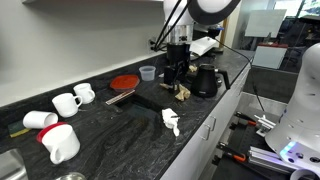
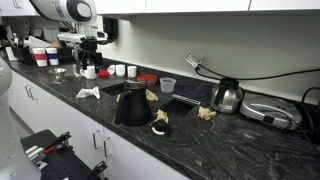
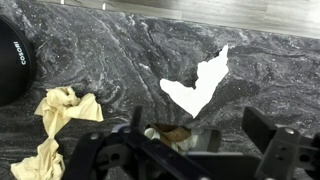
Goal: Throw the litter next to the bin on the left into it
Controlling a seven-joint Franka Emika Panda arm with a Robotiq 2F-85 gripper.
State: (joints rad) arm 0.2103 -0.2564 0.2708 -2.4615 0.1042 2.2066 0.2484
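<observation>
place: office kitchenette | cues: stone countertop [image 1: 110,135], white mugs [image 1: 66,103], kettle [image 2: 226,96]

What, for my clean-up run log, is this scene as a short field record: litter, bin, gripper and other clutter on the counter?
litter: white crumpled wad, lying on the dark counter, not gripped
bin: black, upright; the litter lies apart from it, to its left in an exterior view
gripper: above the counter near the litter, fingers apart, not on the litter
clutter: tan-brown pieces, kettle, mugs
task state: litter not yet in the bin
</observation>
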